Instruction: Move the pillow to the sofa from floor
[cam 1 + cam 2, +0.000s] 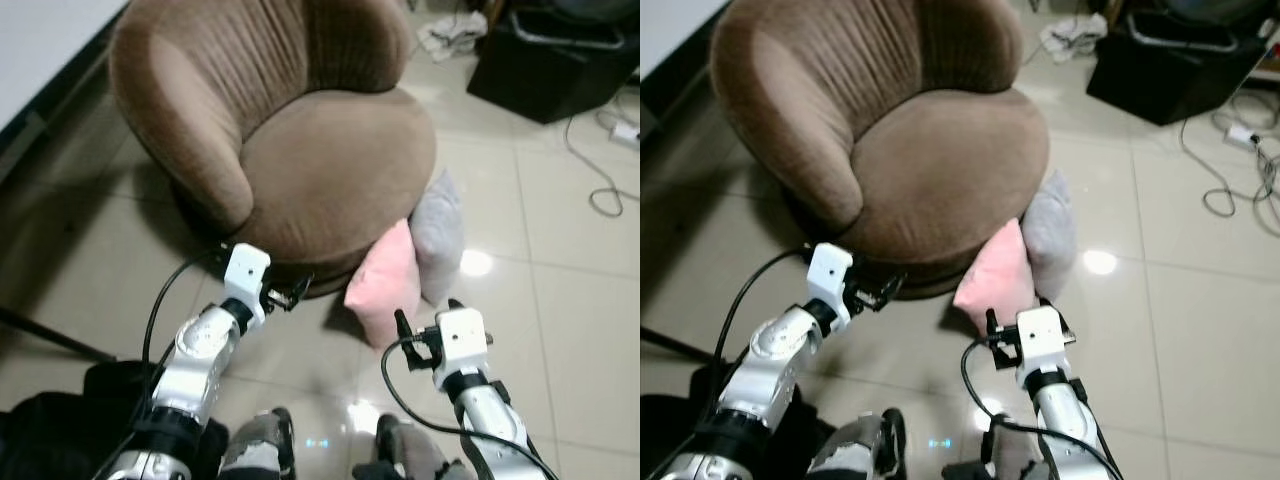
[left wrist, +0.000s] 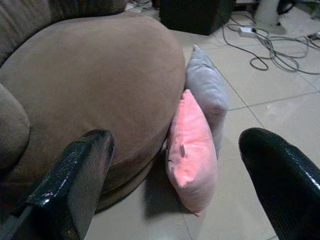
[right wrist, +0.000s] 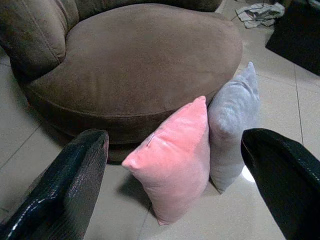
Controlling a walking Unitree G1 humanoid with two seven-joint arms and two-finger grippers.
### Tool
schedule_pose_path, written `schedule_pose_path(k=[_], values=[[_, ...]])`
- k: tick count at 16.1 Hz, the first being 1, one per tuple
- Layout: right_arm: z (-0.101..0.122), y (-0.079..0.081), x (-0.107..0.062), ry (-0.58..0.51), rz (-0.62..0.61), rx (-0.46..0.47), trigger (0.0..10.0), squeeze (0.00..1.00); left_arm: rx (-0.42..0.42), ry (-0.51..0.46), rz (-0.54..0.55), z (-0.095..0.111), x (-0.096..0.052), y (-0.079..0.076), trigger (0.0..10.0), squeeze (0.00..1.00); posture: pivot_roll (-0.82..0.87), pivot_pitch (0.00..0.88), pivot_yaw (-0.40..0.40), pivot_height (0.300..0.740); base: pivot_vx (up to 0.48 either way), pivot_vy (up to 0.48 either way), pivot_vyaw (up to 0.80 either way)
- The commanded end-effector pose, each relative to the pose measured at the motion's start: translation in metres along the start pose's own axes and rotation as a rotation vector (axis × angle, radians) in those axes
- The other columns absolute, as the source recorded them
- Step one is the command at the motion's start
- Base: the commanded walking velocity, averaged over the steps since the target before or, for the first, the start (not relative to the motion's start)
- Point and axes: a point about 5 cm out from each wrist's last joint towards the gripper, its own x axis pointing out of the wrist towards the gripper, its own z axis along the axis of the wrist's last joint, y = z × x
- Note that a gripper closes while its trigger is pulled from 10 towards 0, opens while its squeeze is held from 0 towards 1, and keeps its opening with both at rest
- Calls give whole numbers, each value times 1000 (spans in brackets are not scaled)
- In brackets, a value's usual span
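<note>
I read the pink pillow (image 1: pixel 385 287) as standing on edge on the tiled floor (image 1: pixel 560 330), leaning against the front rim of the round brown sofa (image 1: pixel 330 170). A grey pillow (image 1: pixel 438 232) stands just behind it, also against the sofa base, and the two pillows touch along their faces.

Right gripper (image 3: pixel 175 165): fingers spread wide, holding nothing. Through the right wrist view the pink pillow sits between the two black fingers (image 3: pixel 75 180), ahead of them and apart from both. From the head camera the right wrist sits just in front of the pink pillow's lower corner — I cannot tell whether a fingertip brushes the fabric there.

Left gripper (image 2: pixel 180 200): likewise spread wide and empty. It is raised near the sofa's front rim, to the side of the pink pillow away from the grey one. In the left wrist view the pink pillow lies ahead between the fingers (image 2: pixel 75 185), untouched.

Hard to make out:
- The pink pillow's lowest edge is partly covered by the right wrist housing in the head views.
- The grey pillow's near face is hidden behind the pink one.
- Both wrist views cut off the finger bases, so I see only the outer portions.
- A black case (image 1: pixel 550 60), loose cables (image 1: pixel 600 170) and a crumpled cloth (image 1: pixel 450 35) lie beyond the sofa — detail there is too small to read.
</note>
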Motion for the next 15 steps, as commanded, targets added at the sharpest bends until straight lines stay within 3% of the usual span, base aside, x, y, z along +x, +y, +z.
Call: schedule_pose_path(k=[1,7,15], values=[[-8,-6,-5,35,-25,11,10000,0,4,15,-15,-5,0,-5,10000,1000,9,259,5,715,0,0,-456],[-10,-6,-4,35,-35,22,10000,0,15,19,-25,-6,0,-6,10000,1000,6,267,10,674,0,0,-457],[-9,-6,-4,29,-29,10,10000,0,41,20,-46,-6,1,-10,10000,1000,4,278,10,670,0,0,0]])
